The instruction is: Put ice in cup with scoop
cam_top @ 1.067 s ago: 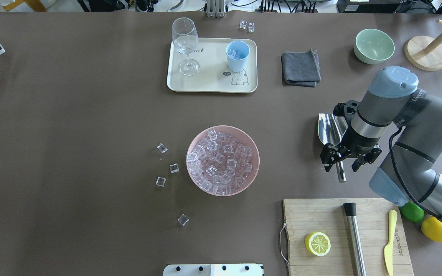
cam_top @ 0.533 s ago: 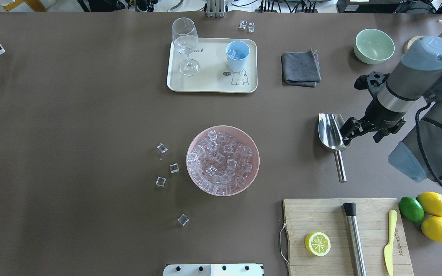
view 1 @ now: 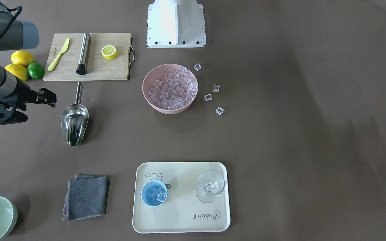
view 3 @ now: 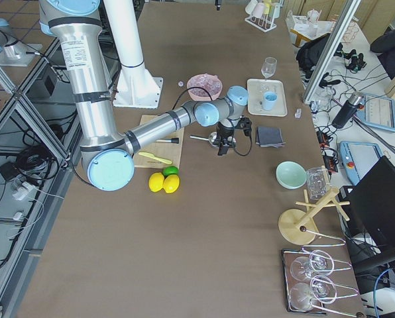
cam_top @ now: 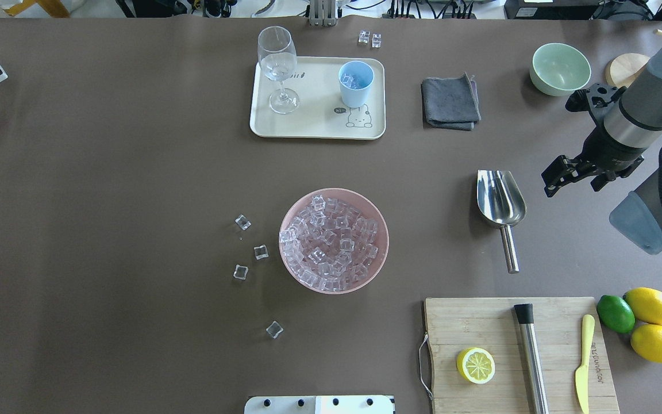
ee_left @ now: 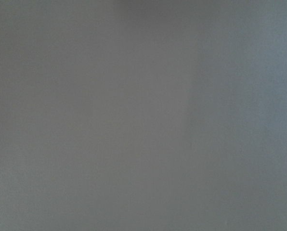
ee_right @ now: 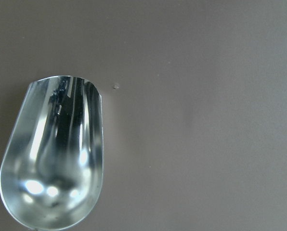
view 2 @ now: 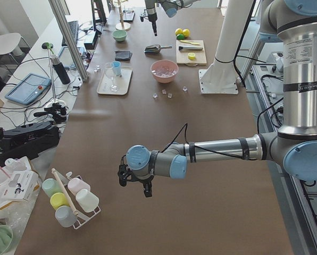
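Note:
The steel scoop lies on the table right of the pink bowl, handle toward the robot; it also shows in the front view and the right wrist view. The ice fills the bowl, and several cubes lie loose to its left. The light-blue cup stands on the cream tray with a few cubes in it. My right gripper is open and empty, up and to the right of the scoop. My left gripper hovers over the table's far left end; it is empty, but I cannot tell whether it is open or closed.
A wine glass stands on the tray, two cubes behind it. A grey cloth, green bowl, and cutting board with lemon half, steel cylinder and yellow knife are on the right, beside lemons and a lime.
My right gripper has moved from over the scoop's handle up and away to the right and back. The scoop stays lying on the table in the same place.

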### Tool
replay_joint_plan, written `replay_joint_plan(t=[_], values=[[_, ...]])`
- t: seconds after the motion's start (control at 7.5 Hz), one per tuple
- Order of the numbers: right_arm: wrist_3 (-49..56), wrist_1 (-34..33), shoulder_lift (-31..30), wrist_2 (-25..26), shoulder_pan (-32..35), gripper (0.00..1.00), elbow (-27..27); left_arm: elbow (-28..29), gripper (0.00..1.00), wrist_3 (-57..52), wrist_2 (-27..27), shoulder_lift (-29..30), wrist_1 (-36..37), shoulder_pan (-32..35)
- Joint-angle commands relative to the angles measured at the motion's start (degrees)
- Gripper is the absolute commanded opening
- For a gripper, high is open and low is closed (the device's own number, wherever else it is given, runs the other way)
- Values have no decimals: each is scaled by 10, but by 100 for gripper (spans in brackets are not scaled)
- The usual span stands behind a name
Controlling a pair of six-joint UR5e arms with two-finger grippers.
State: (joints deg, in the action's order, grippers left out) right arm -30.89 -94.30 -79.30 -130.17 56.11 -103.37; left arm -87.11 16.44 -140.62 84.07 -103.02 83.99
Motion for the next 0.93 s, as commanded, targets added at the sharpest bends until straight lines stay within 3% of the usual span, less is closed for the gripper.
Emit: replay_joint_plan(t=[0.0, 0.27, 0.4, 0.8], values=[[15, 1, -2, 8, 9, 99, 1, 18, 98, -1, -110, 1, -4, 54], [62, 0, -12, 8, 35, 99, 1, -17, 98, -2, -89, 10, -4, 47], [102, 0, -23, 8, 51, 99, 5, -64, 98, -2, -31, 0, -1, 39], [206, 2, -53, 9, 113, 99, 21, -97, 98, -2, 34, -6, -1, 26]])
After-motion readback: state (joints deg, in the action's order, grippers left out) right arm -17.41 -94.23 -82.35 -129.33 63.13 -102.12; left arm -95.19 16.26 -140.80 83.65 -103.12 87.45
